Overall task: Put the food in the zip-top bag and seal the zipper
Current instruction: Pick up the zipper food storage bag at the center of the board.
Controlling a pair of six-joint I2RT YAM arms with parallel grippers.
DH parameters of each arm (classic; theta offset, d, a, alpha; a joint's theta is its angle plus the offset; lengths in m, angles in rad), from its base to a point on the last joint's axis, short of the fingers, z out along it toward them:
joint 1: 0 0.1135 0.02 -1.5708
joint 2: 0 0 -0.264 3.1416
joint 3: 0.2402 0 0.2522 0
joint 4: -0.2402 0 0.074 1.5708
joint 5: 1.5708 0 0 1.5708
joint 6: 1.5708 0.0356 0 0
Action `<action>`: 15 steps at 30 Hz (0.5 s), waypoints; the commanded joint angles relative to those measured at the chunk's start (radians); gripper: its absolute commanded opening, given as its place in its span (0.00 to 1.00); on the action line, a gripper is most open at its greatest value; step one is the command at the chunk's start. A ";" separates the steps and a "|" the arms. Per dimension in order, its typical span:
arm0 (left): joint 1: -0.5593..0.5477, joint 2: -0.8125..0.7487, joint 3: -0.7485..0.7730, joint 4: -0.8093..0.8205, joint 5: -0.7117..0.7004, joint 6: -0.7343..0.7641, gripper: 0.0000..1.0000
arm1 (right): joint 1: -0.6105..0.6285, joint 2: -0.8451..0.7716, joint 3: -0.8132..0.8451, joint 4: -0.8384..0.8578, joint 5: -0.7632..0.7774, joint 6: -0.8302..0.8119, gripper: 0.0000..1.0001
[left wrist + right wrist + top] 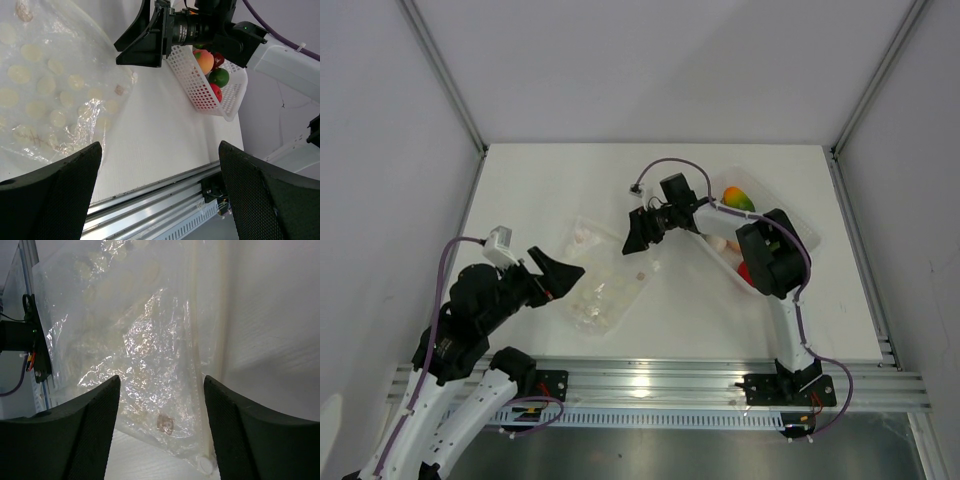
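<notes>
The clear, crinkly zip-top bag (605, 288) lies flat on the white table between the arms, with pale spots printed on it and nothing inside. My left gripper (570, 272) hovers open at its left edge, nothing between the fingers (160, 150). My right gripper (638, 240) stands open over the bag's far right corner (161, 382), the plastic (135, 335) below it. The zipper (207, 340) runs along the bag's right edge to a small white end cap (205, 463). The food sits in the basket: mango (738, 199), peach (205, 60), green piece (219, 77), red apple (745, 272).
A white mesh basket (192, 82) stands on the right side of the table, partly under my right arm (770, 255). An aluminium rail (660, 385) runs along the near table edge. Frame posts rise at the back corners.
</notes>
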 commanded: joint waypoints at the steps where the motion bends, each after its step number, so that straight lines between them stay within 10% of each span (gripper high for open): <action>1: 0.007 0.008 -0.002 0.030 0.018 0.011 1.00 | 0.017 0.010 -0.014 0.055 -0.064 -0.015 0.67; 15: 0.007 0.031 0.014 -0.009 0.000 -0.001 0.99 | 0.076 0.007 -0.169 0.355 -0.178 0.145 0.30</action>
